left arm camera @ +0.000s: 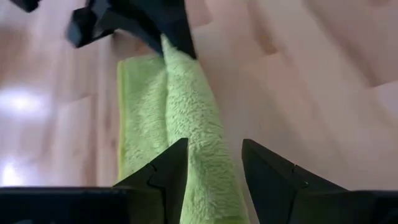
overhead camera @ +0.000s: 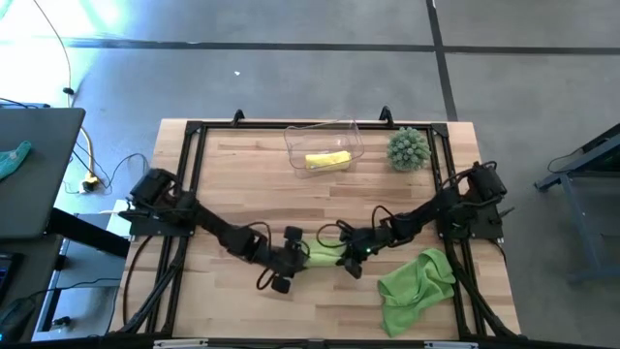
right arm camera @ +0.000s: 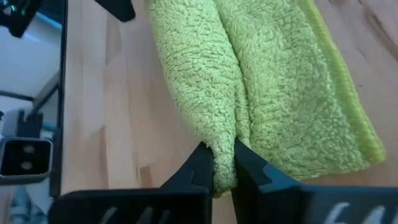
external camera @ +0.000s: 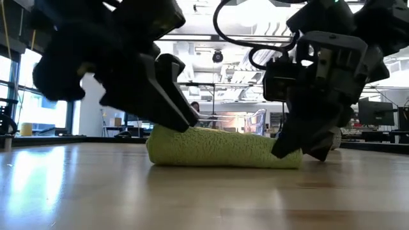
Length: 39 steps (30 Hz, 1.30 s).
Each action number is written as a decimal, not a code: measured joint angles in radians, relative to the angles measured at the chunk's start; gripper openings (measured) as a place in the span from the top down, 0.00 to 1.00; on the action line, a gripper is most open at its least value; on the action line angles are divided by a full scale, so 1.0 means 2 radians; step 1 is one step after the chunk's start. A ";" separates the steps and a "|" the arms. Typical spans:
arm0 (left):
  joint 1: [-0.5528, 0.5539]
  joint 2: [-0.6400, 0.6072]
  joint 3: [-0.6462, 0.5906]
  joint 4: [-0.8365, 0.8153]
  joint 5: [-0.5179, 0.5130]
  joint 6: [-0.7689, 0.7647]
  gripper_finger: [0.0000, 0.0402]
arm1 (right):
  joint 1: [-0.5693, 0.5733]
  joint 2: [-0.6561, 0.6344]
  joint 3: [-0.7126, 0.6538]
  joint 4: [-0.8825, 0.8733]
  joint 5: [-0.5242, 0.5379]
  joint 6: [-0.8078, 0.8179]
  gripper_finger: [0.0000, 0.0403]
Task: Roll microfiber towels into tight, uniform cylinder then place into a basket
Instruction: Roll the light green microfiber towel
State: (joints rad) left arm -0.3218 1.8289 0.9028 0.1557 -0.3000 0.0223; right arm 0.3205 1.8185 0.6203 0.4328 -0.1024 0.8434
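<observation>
Wooden tabletop [overhead camera: 242,194] carries everything, framed by a black rail around its edge. Nearest the front edge, just right of the right gripper [right arm camera: 224,163], a second lime green towel [overhead camera: 417,281] lies crumpled in a loose heap, apart from both arms.

Between the two grippers lies the towel being worked, a lime green roll [external camera: 223,148] lying flat on the wood. The right gripper has its fingers [right arm camera: 200,167] nearly closed, pinching one end of the roll's thick fold between them; the rest of that cloth spreads out beyond the fingertips, partly rolled, with a flat flap and its yellower hem alongside. The left gripper [left arm camera: 214,163] sits at the roll's other end with its fingers [left arm camera: 168,171] spread part-way, one on each side of the roll; in the left wrist view the cloth runs through the gap, and whether the fingers press it cannot be told. In the low view both grippers reach down onto the ends of the roll.

Farther back, well beyond both grippers, the clear basket [overhead camera: 295,143] stands near the table's far edge, tilted a little, with a yellow rolled towel [overhead camera: 327,160] inside. Right of it, near the far right corner, sits a spiky green ball plant [overhead camera: 408,148].
</observation>
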 joint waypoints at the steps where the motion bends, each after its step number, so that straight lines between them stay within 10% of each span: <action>1: -0.003 0.004 0.000 0.000 -0.017 0.000 0.65 | -0.001 0.000 0.000 0.001 -0.001 0.003 0.97; 12: -0.003 0.039 0.001 -0.002 -0.040 -0.079 0.71 | -0.009 0.000 0.000 0.003 0.002 0.018 0.97; 20: 0.028 0.049 0.003 0.008 0.068 -0.173 0.96 | -0.010 -0.016 -0.001 -0.006 -0.017 -0.078 0.79; 27: 0.067 0.053 0.003 0.008 0.166 -0.216 0.93 | -0.008 -0.081 -0.004 -0.074 -0.059 -0.177 0.67; 39: 0.097 0.054 0.002 0.006 0.203 -0.255 0.94 | 0.125 -0.096 -0.002 -0.032 0.216 -0.466 0.67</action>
State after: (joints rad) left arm -0.1275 1.9369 0.9070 0.1684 0.1064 -0.4875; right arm 0.5696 1.6264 0.6161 0.3693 0.3293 -0.0882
